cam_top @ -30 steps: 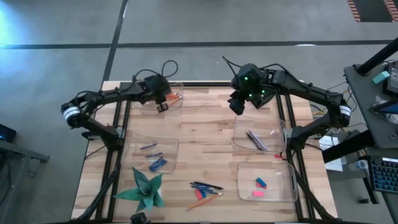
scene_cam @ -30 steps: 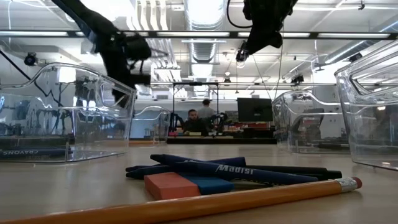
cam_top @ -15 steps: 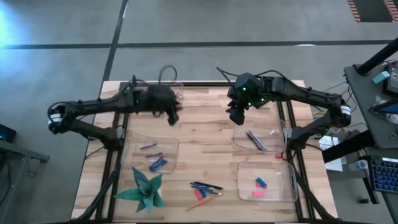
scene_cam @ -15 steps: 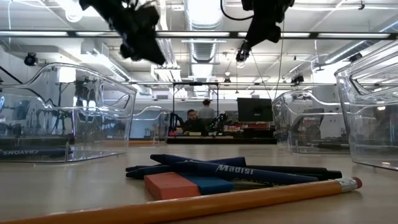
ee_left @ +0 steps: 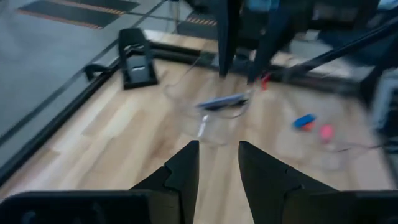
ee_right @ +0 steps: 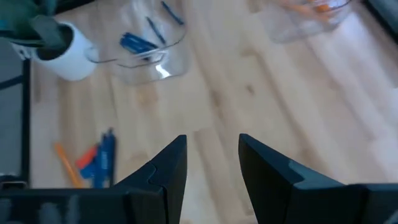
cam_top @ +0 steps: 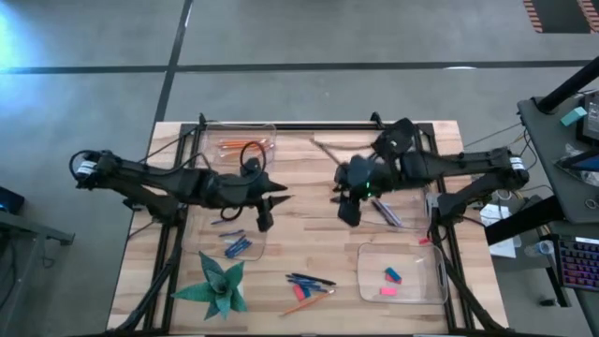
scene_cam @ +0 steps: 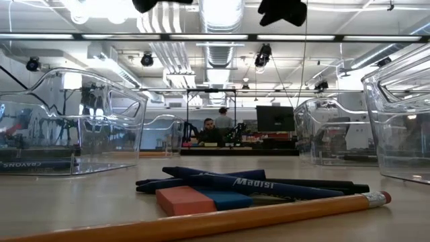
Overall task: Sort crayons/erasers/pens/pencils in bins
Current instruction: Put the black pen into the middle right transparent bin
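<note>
Above mid-table, both grippers (cam_top: 265, 217) (cam_top: 348, 210), fingers apart, empty.

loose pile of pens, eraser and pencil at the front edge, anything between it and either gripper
Nothing visible blocks it. The loose pile lies on bare wood; the left gripper and right gripper hover mid-table with empty, open fingers. The green potted plant sits off to the side.

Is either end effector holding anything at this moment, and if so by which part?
Nothing is held. The left end effector and the right end effector both hang open and empty over bare table.
</note>
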You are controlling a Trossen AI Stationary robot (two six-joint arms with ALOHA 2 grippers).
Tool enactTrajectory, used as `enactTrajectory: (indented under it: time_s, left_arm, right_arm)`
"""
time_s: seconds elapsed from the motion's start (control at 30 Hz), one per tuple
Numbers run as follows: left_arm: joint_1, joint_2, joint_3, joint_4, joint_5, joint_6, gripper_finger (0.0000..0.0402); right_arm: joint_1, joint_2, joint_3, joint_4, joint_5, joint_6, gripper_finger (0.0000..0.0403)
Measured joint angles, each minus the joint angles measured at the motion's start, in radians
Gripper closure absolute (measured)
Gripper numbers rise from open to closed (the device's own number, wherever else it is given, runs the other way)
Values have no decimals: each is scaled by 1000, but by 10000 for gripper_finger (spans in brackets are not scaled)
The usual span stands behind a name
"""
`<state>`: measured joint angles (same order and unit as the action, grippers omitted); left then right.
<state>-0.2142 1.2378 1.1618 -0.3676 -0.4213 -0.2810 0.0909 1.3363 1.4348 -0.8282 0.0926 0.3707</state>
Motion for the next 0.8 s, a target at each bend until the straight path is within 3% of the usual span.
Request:
enactTrajectory:
  time_s: [0.23, 0.4, 0.8]
  left_arm:
    - [-133, -3, 44, 3, 0, -130, 303]
    - [-229, 3, 42, 102, -5, -132, 303]
    - [-337, 4, 42, 266, -7, -123, 303]
  right_arm:
    - [176, 116, -1, 68, 23, 203, 266]
    - [273, 236, 0, 79, 22, 350, 266]
    - [345, 474, 83, 81, -28, 475, 266]
